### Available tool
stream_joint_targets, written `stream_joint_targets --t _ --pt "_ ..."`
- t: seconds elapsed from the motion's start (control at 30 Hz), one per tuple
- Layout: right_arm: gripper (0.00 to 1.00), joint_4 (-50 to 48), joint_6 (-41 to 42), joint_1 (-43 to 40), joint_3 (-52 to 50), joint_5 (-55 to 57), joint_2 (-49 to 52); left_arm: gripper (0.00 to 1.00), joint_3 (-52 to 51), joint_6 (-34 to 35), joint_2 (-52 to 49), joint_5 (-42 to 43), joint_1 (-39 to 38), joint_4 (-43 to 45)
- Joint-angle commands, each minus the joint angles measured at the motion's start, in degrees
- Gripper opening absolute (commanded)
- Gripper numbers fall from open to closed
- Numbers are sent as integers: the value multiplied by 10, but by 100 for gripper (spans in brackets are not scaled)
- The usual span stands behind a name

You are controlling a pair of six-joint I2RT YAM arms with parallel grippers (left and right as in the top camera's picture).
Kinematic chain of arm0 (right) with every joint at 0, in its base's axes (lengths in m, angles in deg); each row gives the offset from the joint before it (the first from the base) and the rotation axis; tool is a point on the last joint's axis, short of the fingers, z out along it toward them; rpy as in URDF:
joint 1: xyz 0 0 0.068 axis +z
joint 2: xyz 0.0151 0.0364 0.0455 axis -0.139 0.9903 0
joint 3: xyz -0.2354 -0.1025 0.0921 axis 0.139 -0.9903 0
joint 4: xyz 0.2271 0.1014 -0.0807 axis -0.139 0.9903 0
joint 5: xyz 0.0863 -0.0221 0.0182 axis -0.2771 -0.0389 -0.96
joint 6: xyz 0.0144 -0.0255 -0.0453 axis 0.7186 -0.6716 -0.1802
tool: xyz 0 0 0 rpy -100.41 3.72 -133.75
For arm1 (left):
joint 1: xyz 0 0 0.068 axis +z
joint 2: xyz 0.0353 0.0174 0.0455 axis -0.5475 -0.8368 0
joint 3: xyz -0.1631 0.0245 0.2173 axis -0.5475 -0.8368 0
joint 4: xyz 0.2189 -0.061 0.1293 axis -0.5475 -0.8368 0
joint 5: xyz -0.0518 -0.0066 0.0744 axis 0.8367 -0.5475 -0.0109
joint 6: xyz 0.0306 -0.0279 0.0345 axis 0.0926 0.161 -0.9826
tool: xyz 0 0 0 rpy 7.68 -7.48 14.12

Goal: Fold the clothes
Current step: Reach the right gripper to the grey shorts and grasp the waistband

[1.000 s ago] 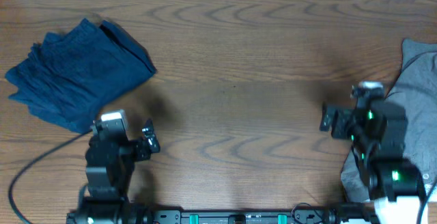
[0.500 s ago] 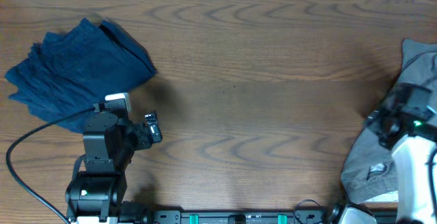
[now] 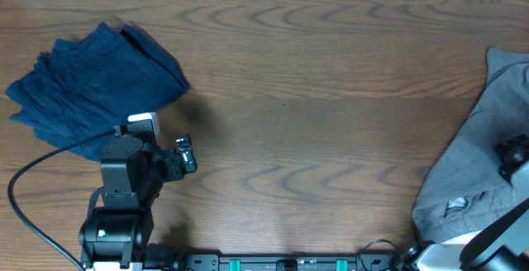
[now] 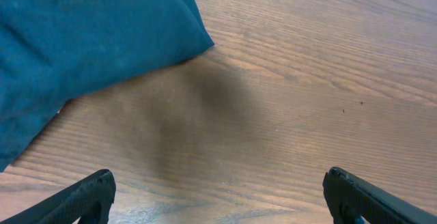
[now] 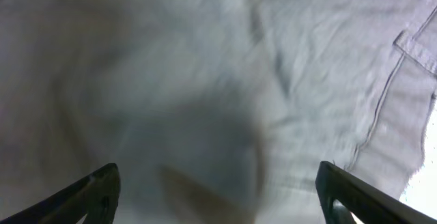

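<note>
The light grey pants [image 3: 479,151] lie crumpled at the table's right edge, partly out of the overhead view. My right gripper [image 3: 514,157] is over them at the frame's right edge. In the right wrist view its fingers [image 5: 218,195] are spread wide and empty just above the grey cloth [image 5: 225,60], with a stitched seam at the right. My left gripper [image 3: 183,155] is open and empty over bare wood at the front left; its wrist view shows the spread fingertips [image 4: 218,195] above the table.
A dark navy-blue folded garment [image 3: 95,85] lies at the back left; its corner shows in the left wrist view [image 4: 89,39]. A black cable [image 3: 33,180] runs from the left arm. The wooden table [image 3: 314,114] spans the middle.
My right arm has swung right, from the table beside the pants to over them at the frame's edge. My left arm shifted slightly early on and then stayed still.
</note>
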Motion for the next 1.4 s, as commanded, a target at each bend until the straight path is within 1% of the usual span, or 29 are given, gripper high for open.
stream_joint_targets --t 0.0,0.1,0.17,0.3,0.37,0.4,0.43,0.57,0.77,0.83,0.9,1.03,1.1,1.2,1.23,1.3,1.37 --pt "84 -39 -27 -50 5 -75 26 98 12 1 1 3 2 0" --pt "75 -78 -31 -75 5 -128 49 98 12 1 1 3 2 0" --pt "66 -98 -31 -82 5 -136 67 98 12 1 1 3 2 0" --pt "40 -122 -31 -85 5 -139 104 98 12 1 1 3 2 0" --pt "18 -135 -31 -85 5 -162 115 98 12 1 1 3 2 0" --pt "3 -140 -31 -85 5 -177 115 98 12 1 1 3 2 0" --pt "1 -147 -31 -85 5 -193 114 98 12 1 1 3 2 0" --pt "1 -160 -31 -85 11 -241 91 98 12 1 1 3 2 0" --pt "1 -146 -31 -57 35 -339 -10 98 12 1 1 3 2 0" --pt "1 -135 -33 -32 44 -372 -45 98 12 1 1 3 2 0" --pt "1 -133 -34 9 47 -386 -75 98 12 1 1 3 2 0" --pt "3 -183 -34 102 47 -345 -82 98 12 1 1 3 2 0" --pt "10 -233 -31 155 47 -315 -67 98 12 1 1 3 2 0" --pt "24 -313 -31 222 47 -311 -35 98 12 1 1 3 2 0" --pt "34 -330 -31 241 47 -311 -25 98 12 1 1 3 2 0" --pt "44 -340 -38 265 48 -311 -14 98 12 1 1 3 2 0" --pt "60 -324 -46 273 48 -311 -14 98 12 1 1 3 2 0"
